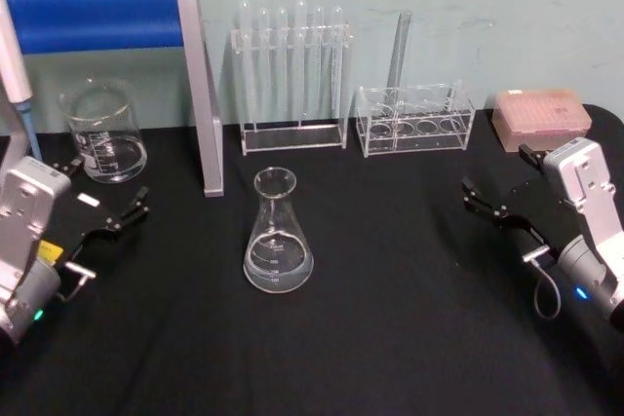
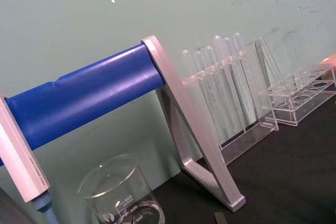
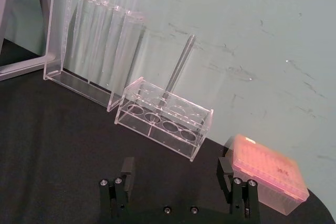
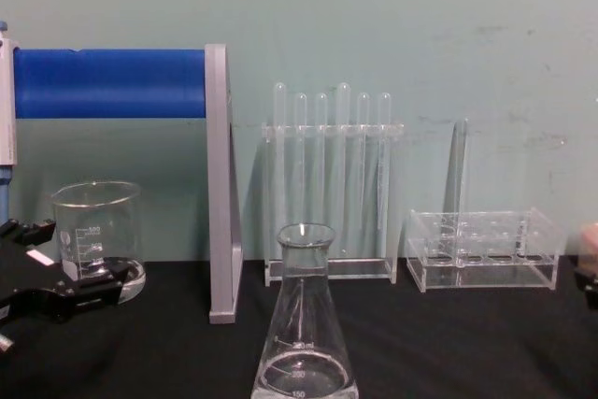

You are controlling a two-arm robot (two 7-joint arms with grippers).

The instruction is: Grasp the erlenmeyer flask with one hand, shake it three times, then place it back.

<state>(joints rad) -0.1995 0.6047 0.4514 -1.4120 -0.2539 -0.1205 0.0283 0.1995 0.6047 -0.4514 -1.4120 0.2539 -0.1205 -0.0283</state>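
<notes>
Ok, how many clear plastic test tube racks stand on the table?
2. The tall rack, holding a row of tubes, stands behind the erlenmeyer flask. The low rack stands beside it on the robot's right, with one thin tube in it.

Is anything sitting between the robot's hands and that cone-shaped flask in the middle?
Nothing visible does. Bare black table lies between the erlenmeyer flask and both the left hand and the right hand.

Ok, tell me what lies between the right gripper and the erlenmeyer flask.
Just bare black tabletop, seen in the head view, from right gripper to erlenmeyer flask.
</notes>
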